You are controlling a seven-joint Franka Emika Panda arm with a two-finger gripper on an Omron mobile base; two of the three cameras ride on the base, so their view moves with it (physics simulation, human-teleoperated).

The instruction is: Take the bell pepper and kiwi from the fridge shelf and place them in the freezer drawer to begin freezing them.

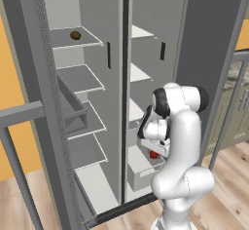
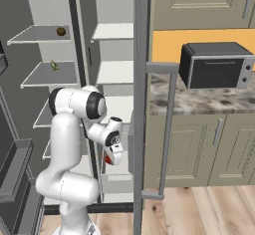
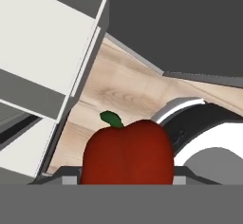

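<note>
The red bell pepper [image 3: 127, 154] with its green stem sits between the jaws of my gripper [image 1: 154, 152], which is shut on it. The hand hangs low in front of the open fridge, over the pale freezer drawer [image 1: 139, 171], and the bell pepper [image 1: 154, 154] peeks out red under the wrist. In the hand view the freezer drawer [image 3: 47, 42] lies to the upper left of the pepper, and wooden floor shows beyond. On the top left shelf lies the brown kiwi [image 1: 75, 35], far above the gripper. The right base view has the kiwi [image 2: 61, 31] and the bell pepper [image 2: 107, 159] too.
A thin green-yellow item [image 2: 54, 65] lies on the second left shelf. A darker grey door bin [image 1: 73, 113] juts from the open left door. The open right door's edge [image 2: 141, 104] stands close beside the arm. A microwave [image 2: 215, 65] sits on the counter to the right.
</note>
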